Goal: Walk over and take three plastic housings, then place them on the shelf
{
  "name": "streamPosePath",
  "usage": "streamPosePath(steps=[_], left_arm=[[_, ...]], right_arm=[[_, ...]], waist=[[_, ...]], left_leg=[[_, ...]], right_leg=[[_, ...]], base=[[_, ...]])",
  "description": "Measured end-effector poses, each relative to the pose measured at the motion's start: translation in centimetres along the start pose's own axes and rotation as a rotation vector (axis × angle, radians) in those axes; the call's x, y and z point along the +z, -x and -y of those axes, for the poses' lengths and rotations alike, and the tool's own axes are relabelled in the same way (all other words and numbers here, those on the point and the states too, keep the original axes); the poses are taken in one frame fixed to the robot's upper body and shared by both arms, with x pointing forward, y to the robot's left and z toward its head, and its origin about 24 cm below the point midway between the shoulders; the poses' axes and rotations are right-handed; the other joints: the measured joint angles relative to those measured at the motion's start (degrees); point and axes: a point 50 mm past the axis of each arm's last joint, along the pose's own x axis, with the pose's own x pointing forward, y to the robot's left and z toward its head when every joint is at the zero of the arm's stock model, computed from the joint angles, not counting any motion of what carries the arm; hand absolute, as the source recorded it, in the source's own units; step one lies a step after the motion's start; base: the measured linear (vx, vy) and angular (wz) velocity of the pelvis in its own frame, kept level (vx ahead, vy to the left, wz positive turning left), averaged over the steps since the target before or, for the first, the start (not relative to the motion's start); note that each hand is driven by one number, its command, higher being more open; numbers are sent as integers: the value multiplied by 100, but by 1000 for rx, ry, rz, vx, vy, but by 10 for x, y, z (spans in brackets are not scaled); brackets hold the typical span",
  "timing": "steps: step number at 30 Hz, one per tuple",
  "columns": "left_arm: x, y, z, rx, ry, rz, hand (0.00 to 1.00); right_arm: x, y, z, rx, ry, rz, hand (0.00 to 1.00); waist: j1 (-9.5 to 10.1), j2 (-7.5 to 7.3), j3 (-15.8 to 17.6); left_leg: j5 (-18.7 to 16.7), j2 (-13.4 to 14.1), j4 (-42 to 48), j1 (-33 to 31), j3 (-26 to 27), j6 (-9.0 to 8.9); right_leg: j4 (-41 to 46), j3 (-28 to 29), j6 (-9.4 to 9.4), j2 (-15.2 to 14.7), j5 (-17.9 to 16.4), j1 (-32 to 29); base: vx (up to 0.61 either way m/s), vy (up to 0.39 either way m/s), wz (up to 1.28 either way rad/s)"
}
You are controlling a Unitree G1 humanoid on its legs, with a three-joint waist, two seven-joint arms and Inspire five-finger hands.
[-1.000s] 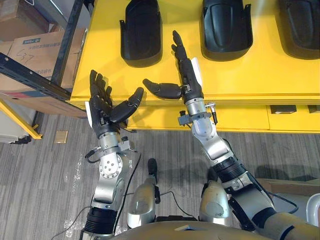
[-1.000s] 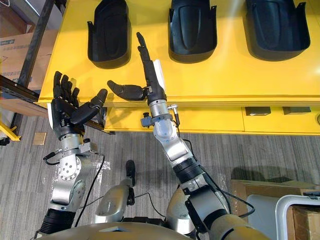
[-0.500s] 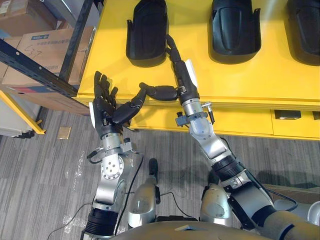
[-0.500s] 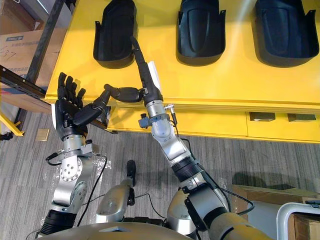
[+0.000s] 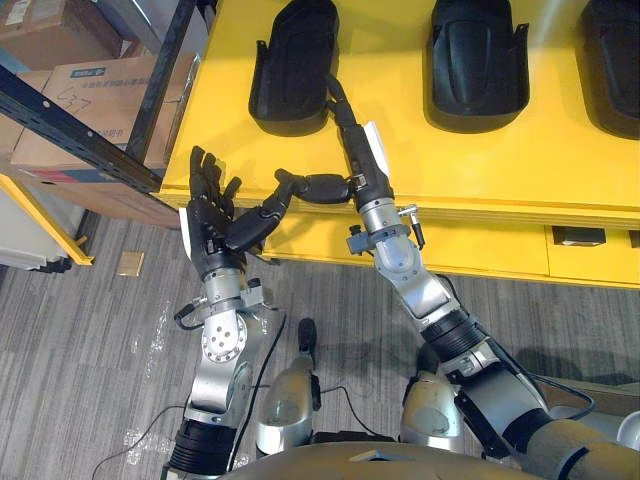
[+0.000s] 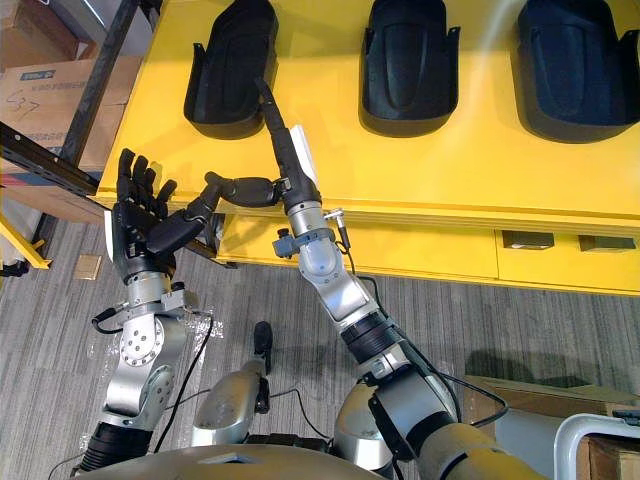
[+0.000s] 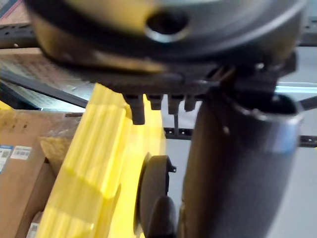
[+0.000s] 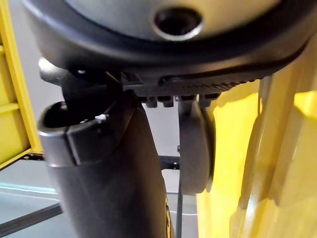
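— Left eye view, taken from the left: cardboard boxes (image 5: 75, 95) are stacked under a dark rack beam (image 5: 80, 125); beside them the left hand (image 5: 212, 215) is held up off the near edge of the yellow table (image 5: 480, 160), palm up, fingers spread and loosely straight, thumb stretched toward the right hand's thumb; nothing is held in it.

— And the right hand?

— The right hand (image 5: 352, 150) is laid out over the table edge, fingers straight and reaching to the near end of the leftmost plastic housing (image 5: 295, 65); whether the fingertips touch it cannot be told; the thumb is stuck out sideways toward the left hand; nothing is gripped.

— Where are the housings?

— Three black plastic housings are seen lying in a row on the yellow table, hollow side up: the leftmost one, a middle housing (image 5: 478, 60) well apart from it, and a right housing (image 6: 575, 65) beyond; none is carried by either hand. The shelf meant by the task cannot be identified with certainty.

— How would a grasp of the leftmost be done well?

— It is judged that the shell is light and smooth, so it may slide away if merely pushed; fingers would best be hooked over its raised near rim, with the thumb closed beneath or against the wall; the open left hand could be brought in as support from the table edge.
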Motion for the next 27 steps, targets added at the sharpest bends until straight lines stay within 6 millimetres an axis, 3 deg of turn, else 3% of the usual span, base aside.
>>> streamPosePath(steps=[3, 9, 11, 16, 27], left_arm=[[-4, 2, 1, -10, -7, -21, 100], [-21, 18, -11, 10, -67, -122, 100], [-28, 24, -17, 29, -89, -166, 100], [-33, 33, -26, 56, -121, -211, 100], [-37, 35, -25, 11, -166, -239, 100]], right_arm=[[-4, 3, 1, -28, 4, -25, 100], [-14, 28, 3, -79, -31, -80, 100], [-9, 45, 4, -110, -69, -74, 100], [6, 76, 20, -206, -133, -16, 100], [2, 106, 54, -316, -72, -18, 100]], waist=[[43, 9, -64], [79, -39, -423], [76, -109, -734], [35, -365, -1110], [-83, -522, -1541]], left_leg=[[-23, 1, -4, 69, 32, -2], [-115, 59, -15, 284, 142, -63], [-171, 91, -26, 297, 245, -83], [-298, 215, -36, 569, 559, -165], [-390, 284, -38, 710, 907, -198]], right_leg=[[-162, 15, 10, 21, 73, 124], [-500, 39, 35, 110, 204, 437], [-609, 114, 35, 151, 238, 440], [-707, 365, 9, 263, 258, 535], [-883, 658, -45, 341, 363, 518]], base=[[-4, -3, -4], [15, -17, -8], [26, -21, -21], [24, -24, -32], [-11, -2, -16]])
